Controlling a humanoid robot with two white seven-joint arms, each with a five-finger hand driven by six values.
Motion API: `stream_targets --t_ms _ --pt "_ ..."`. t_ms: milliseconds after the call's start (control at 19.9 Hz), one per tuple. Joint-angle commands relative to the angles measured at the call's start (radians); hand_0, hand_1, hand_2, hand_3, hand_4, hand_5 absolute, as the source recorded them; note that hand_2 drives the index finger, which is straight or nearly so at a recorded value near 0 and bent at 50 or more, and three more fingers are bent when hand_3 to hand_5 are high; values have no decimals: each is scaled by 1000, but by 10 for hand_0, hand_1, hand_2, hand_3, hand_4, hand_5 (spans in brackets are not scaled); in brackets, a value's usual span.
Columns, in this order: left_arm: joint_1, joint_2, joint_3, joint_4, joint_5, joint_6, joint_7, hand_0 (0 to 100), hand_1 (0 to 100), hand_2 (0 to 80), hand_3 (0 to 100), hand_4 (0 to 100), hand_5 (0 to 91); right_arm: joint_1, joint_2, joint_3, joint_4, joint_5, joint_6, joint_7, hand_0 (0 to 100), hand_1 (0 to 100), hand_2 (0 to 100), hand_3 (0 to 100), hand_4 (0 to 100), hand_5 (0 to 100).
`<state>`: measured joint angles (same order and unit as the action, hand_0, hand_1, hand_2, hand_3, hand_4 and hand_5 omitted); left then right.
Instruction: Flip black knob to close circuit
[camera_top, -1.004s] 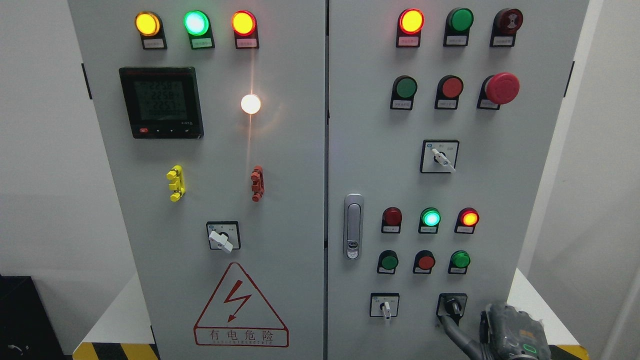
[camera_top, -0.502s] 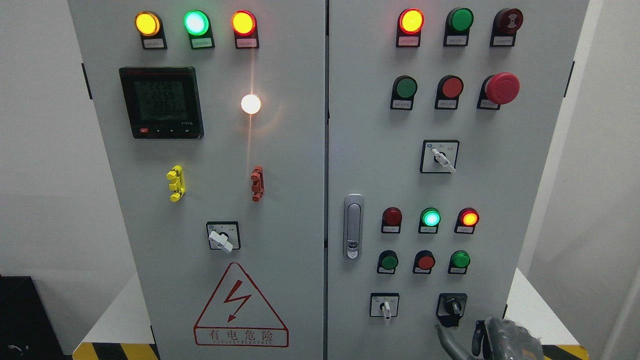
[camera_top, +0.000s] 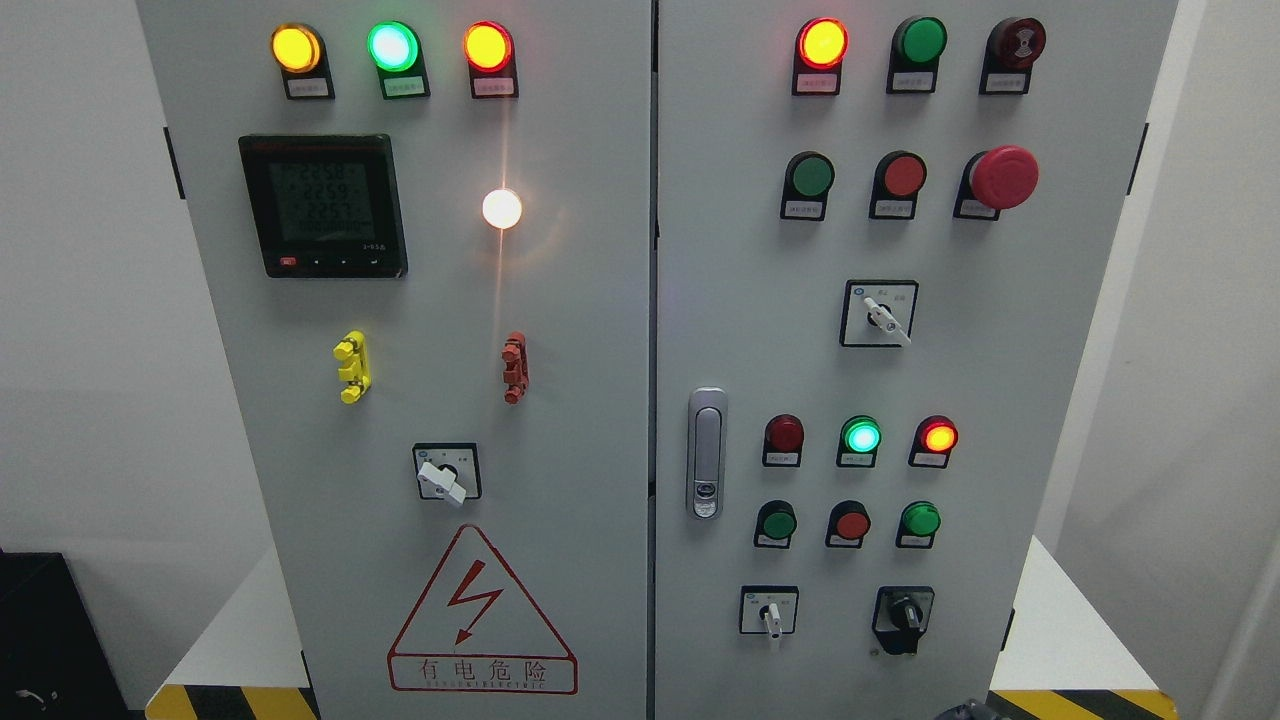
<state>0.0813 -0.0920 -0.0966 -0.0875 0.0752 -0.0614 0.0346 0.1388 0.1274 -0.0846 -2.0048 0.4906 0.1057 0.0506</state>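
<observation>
Standing at lower right of frame on grey metal cabinet door (camera_top: 1000, 400): black rotary knob (camera_top: 905, 612) on black plate, handle roughly upright, nothing touching it. White-handled selector switch (camera_top: 770, 615) just left. Dark sliver of robot hand (camera_top: 965, 712) at bottom edge below knob; fingers hidden, state cannot be told. Left hand out of frame.
</observation>
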Motion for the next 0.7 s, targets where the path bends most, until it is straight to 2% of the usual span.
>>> stream_targets --t_ms 0,100,201,251,301,401,452,552,652 --pt "0 0 0 0 0 0 1 120 556 0 0 0 0 120 -9 29 -77 -394 -102 -25 0 100 156 308 318 262" --pt "0 0 0 0 0 0 1 120 556 0 0 0 0 140 -11 29 -49 -424 -190 -17 0 96 112 264 264 200" --pt "0 0 0 0 0 0 1 120 556 0 0 0 0 157 -12 29 -43 -499 -233 4 0 83 55 195 173 118" --pt "0 0 0 0 0 0 1 120 556 0 0 0 0 168 -12 29 -46 -556 -233 34 0 77 44 176 150 95" --pt "0 0 0 0 0 0 1 120 556 0 0 0 0 186 -14 29 -49 -614 -234 88 0 70 0 115 89 34" --pt "0 0 0 0 0 0 1 120 556 0 0 0 0 214 -15 29 -51 -659 -239 144 0 63 0 35 1 0" --pt "0 0 0 0 0 0 1 120 556 0 0 0 0 225 -18 29 -49 -668 -244 159 0 48 0 0 0 0" --pt "0 0 0 0 0 0 1 120 556 0 0 0 0 229 -18 29 -43 -687 -251 181 0 32 0 0 0 0" --pt "0 0 0 0 0 0 1 120 556 0 0 0 0 229 -18 28 -40 -692 -251 186 0 26 0 0 0 0"
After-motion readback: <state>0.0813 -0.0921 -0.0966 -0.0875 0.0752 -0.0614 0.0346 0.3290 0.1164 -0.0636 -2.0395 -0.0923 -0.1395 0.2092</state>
